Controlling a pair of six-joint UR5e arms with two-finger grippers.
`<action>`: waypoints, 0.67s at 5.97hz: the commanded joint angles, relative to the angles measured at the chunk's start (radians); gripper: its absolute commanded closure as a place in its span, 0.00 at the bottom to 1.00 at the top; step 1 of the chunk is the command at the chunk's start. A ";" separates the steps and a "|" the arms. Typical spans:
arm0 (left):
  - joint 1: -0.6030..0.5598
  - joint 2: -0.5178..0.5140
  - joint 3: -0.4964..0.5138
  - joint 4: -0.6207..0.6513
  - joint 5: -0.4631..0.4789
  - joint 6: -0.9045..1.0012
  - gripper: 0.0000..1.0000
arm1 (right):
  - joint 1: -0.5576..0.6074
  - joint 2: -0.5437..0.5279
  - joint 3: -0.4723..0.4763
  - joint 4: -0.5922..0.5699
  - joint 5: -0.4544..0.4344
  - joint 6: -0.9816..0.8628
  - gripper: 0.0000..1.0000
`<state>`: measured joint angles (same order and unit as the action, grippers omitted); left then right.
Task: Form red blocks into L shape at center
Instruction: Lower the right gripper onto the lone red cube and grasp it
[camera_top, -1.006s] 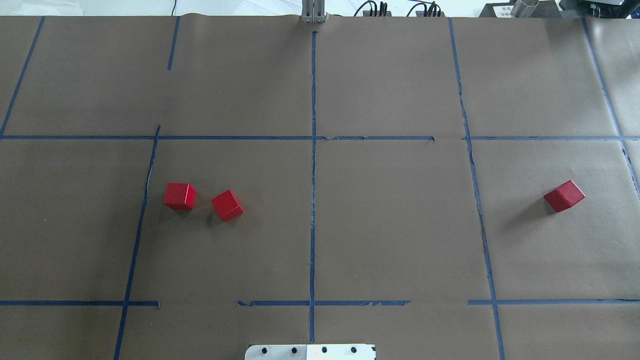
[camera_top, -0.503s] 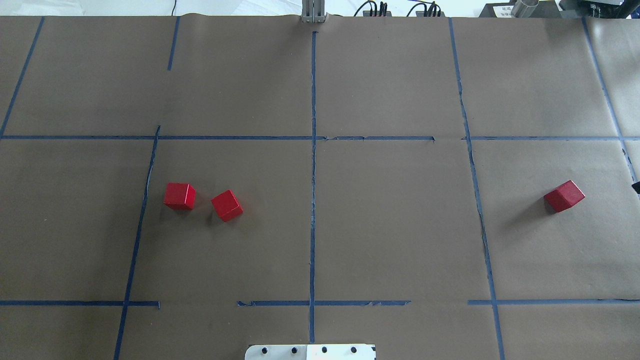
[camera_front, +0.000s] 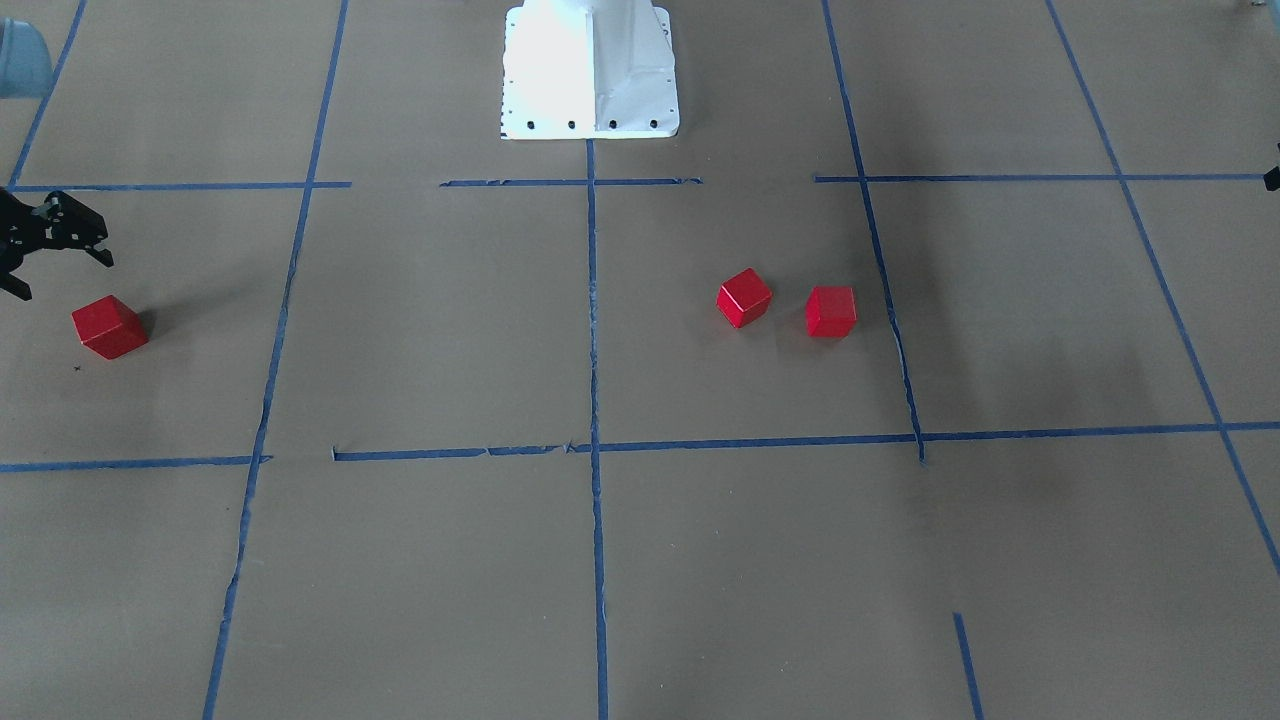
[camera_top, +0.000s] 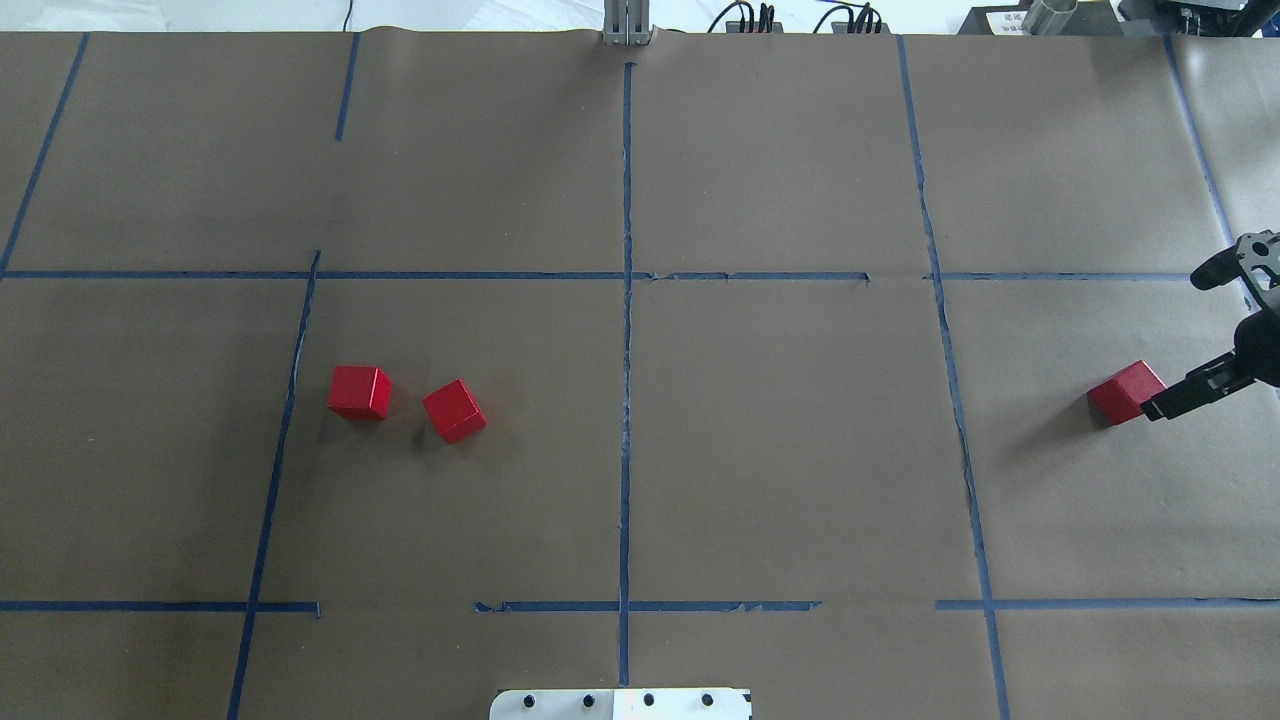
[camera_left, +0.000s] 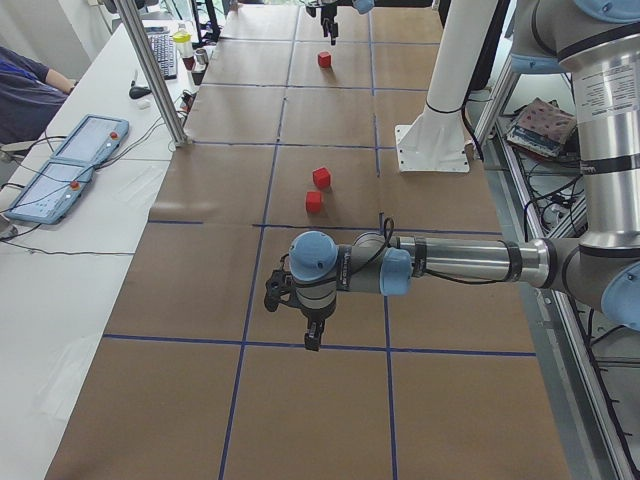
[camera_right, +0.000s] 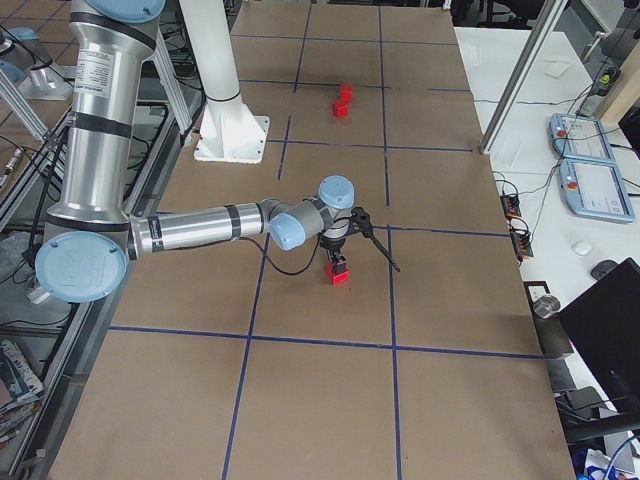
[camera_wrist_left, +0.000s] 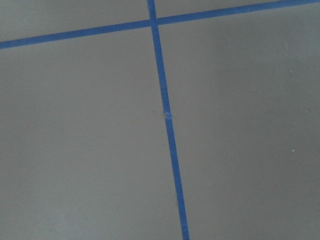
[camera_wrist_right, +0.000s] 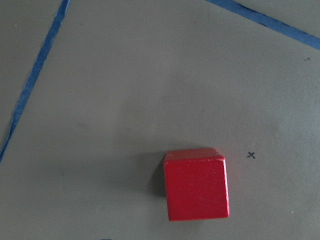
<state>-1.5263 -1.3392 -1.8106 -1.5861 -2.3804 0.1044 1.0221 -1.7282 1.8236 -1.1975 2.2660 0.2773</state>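
Two red blocks (camera_top: 359, 392) (camera_top: 454, 411) lie close together, apart, in the left half of the center (camera_top: 780, 440), the middle taped square. In the front-facing view these blocks (camera_front: 831, 311) (camera_front: 744, 298) lie right of the middle line. The third red block (camera_top: 1125, 392) (camera_front: 110, 326) (camera_wrist_right: 197, 184) sits far right, outside the center. My right gripper (camera_top: 1175, 345) (camera_front: 62, 278) is open wide beside it, one fingertip (camera_top: 1160, 407) at the block's right edge. It does not touch the block. My left gripper (camera_left: 292, 318) shows only in the exterior left view, over bare paper; I cannot tell its state.
The white robot base (camera_top: 620, 703) (camera_front: 590, 70) stands at the table's near edge on the middle line. A metal post (camera_top: 626, 25) rises at the far edge. Control pendants (camera_left: 75, 165) and a person's arm (camera_left: 30, 80) are on the side table.
My right gripper has come into the overhead view from the right edge and now stands beside the far-right block. No block has moved.
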 joint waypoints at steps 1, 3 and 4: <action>0.000 0.000 0.002 0.000 0.000 0.000 0.00 | -0.023 0.074 -0.116 0.007 -0.014 0.005 0.00; 0.000 0.000 0.005 0.000 0.000 0.000 0.00 | -0.072 0.099 -0.197 0.009 -0.051 -0.001 0.00; 0.000 0.000 0.005 0.000 0.000 0.000 0.00 | -0.074 0.096 -0.193 0.007 -0.057 -0.001 0.14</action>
<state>-1.5263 -1.3392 -1.8062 -1.5861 -2.3807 0.1043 0.9563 -1.6338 1.6405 -1.1897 2.2163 0.2773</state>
